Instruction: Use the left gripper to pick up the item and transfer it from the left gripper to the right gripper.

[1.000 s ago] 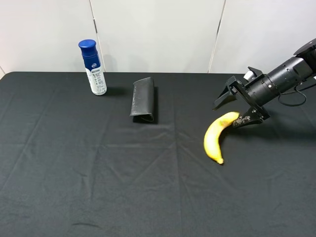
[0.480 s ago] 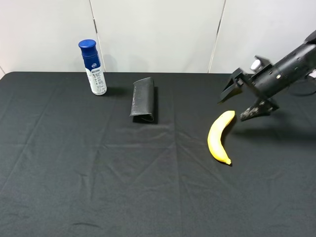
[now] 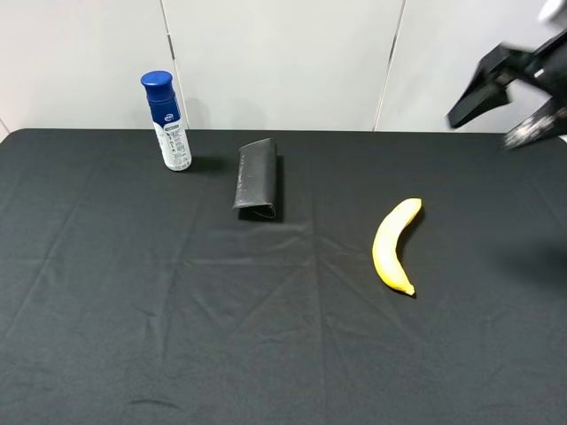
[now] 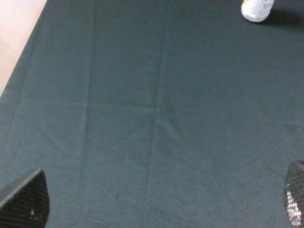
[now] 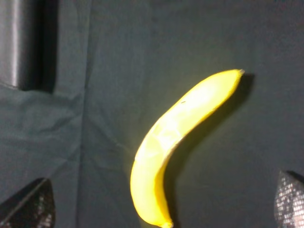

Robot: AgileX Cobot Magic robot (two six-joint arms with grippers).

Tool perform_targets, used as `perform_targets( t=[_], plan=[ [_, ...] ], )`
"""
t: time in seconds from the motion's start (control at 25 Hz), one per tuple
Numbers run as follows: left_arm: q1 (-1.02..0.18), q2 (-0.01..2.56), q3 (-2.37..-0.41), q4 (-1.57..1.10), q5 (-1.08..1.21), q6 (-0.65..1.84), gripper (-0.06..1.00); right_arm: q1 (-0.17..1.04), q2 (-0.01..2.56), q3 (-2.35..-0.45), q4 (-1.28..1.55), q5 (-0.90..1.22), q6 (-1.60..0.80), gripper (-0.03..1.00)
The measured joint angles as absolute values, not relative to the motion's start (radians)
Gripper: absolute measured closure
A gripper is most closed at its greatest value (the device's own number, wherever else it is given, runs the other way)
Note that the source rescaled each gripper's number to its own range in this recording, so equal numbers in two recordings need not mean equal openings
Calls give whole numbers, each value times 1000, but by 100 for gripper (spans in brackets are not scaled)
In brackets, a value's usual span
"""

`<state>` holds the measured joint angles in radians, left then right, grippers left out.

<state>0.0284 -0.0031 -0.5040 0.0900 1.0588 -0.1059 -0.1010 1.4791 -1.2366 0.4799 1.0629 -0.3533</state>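
The item, a yellow banana (image 3: 394, 245), lies curved on the black cloth right of centre, free of both grippers. High above and to the right of it, near the view's top right corner, my right gripper (image 3: 485, 131) hangs open and empty. The right wrist view looks straight down on the banana (image 5: 180, 137), with the right gripper (image 5: 159, 203) spread wide far above it. My left gripper (image 4: 159, 202) is open over bare cloth in the left wrist view. It does not show in the exterior high view.
A blue-capped white bottle (image 3: 167, 122) stands at the back left, and its base (image 4: 256, 8) shows in the left wrist view. A folded black pouch (image 3: 257, 180) lies behind the centre, also seen as the pouch (image 5: 19, 42) at the right wrist view's edge. White wall panels stand behind the table.
My right gripper has risen up and to the right, away from the banana. The banana shifted slightly a second ago and now lies still.
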Motion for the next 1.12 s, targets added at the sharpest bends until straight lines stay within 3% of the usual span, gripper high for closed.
perform_targets(
  t=[0.64,1.12],
  plan=[
    [28,-3,-504,90,1059,-106,-4,-101,967,-1211,269,1205,-208,-3],
    [28,-3,-504,90,1059,-106,-4,-101,448,-831,218,1211,-182,-3]
  ],
)
